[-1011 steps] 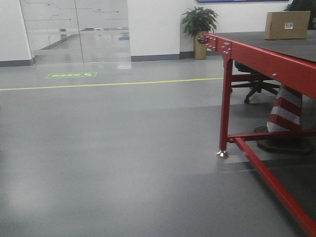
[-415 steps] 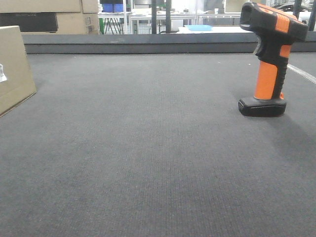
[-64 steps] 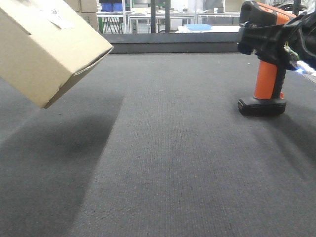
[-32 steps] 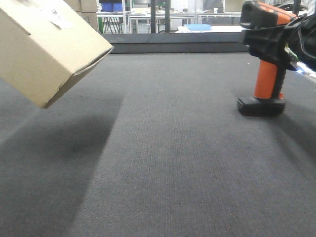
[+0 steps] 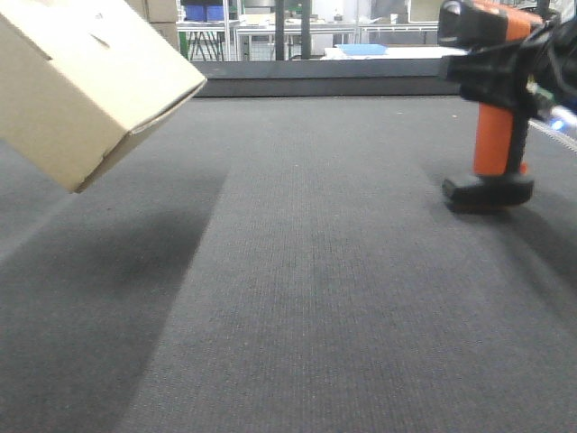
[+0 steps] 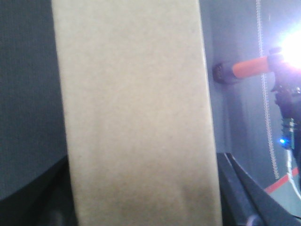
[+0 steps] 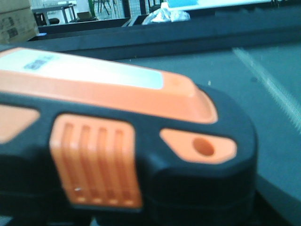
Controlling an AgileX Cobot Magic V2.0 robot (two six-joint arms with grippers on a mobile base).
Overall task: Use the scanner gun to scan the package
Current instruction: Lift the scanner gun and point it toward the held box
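Observation:
The package (image 5: 86,86), a plain brown box, hangs tilted above the table at the upper left. It fills the left wrist view (image 6: 136,117), where my left gripper (image 6: 141,209) is shut on it, with dark fingers (image 6: 237,188) showing at either side. The scanner gun (image 5: 499,135), with an orange handle and a black base, stands upright at the right with its base low over the mat. My right gripper (image 5: 501,76) is shut around its black head. The right wrist view is filled by the scanner gun's head (image 7: 117,141), which hides the jaws.
Dark grey matting covers the table (image 5: 315,298), with a raised rim (image 5: 315,87) along the far edge. Stacked cartons (image 5: 158,11) and shelving stand behind. A white line (image 5: 561,131) runs along the table's right side. The right arm (image 6: 288,101) shows a blue light.
The scanner gun has shifted slightly to the right together with my right gripper. The package stays held up and tilted, almost unmoved.

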